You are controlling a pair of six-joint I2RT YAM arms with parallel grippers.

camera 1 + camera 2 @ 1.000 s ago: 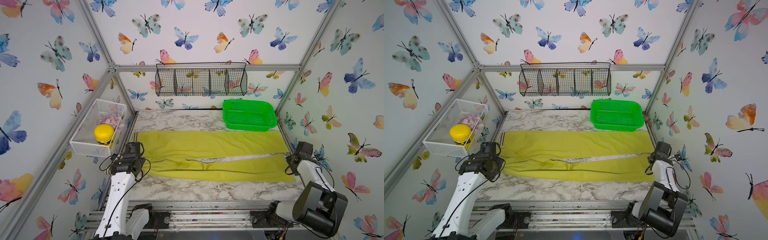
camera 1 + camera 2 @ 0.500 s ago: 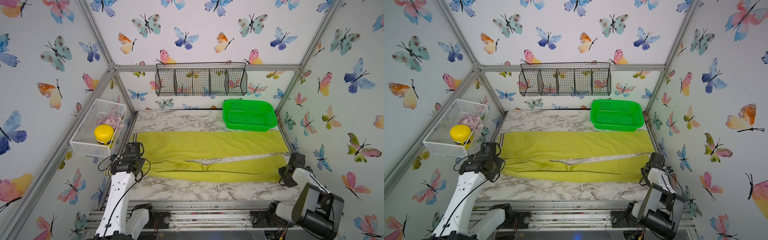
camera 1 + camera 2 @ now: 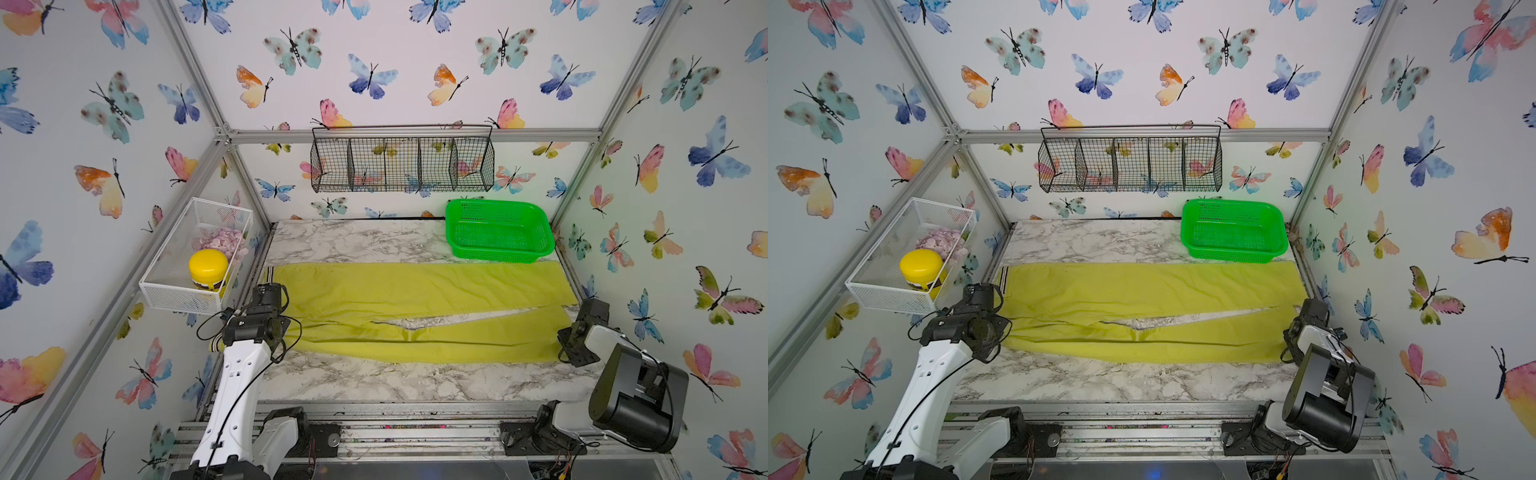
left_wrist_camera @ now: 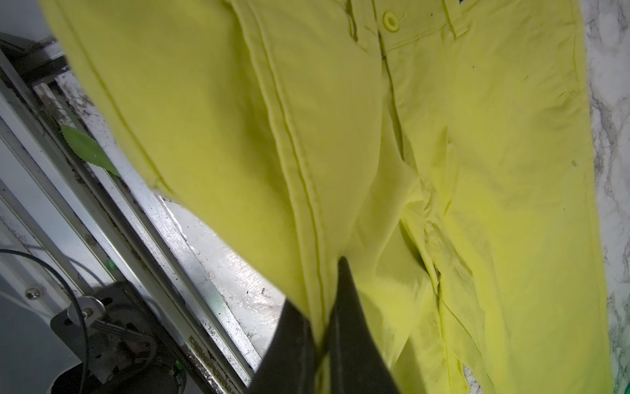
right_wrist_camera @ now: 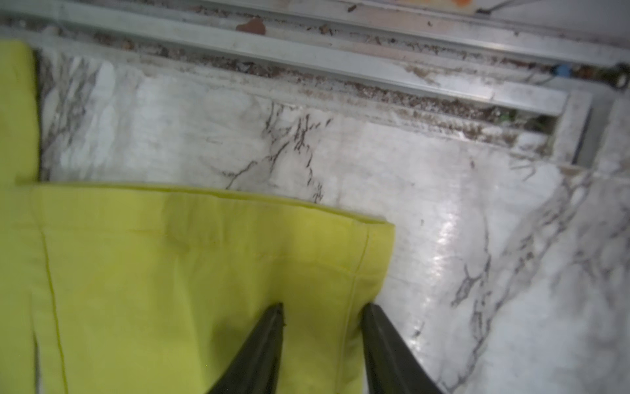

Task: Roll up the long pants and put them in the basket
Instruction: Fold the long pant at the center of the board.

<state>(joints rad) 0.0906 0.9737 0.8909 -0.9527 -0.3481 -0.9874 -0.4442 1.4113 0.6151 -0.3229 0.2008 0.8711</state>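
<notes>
The long pants (image 3: 415, 291) (image 3: 1142, 291) lie flat across the marble table, yellow-green, legs running to the right. The striped waistband (image 3: 269, 274) is at the left. My left gripper (image 3: 266, 297) (image 4: 318, 290) sits at the waist end, shut on a fold of the pants (image 4: 477, 136) near the fly seam. My right gripper (image 3: 582, 328) (image 5: 324, 307) hovers at the hem corner of the near leg (image 5: 170, 273). Its jaws stand apart, one finger over the cloth and one at the cloth's side edge. A thin wedge of table shows between the two legs.
A bright green plastic basket (image 3: 498, 255) stands at the back right, touching the far leg. A white mesh basket (image 3: 183, 291) with a yellow-lidded jar (image 3: 208, 266) hangs on the left wall. A black wire rack (image 3: 403, 166) hangs on the back wall. Bare table (image 3: 374, 382) lies in front.
My right gripper has moved from the table's right edge in over the near leg's hem, and that hem has shifted slightly leftward. The left arm has stayed still.
</notes>
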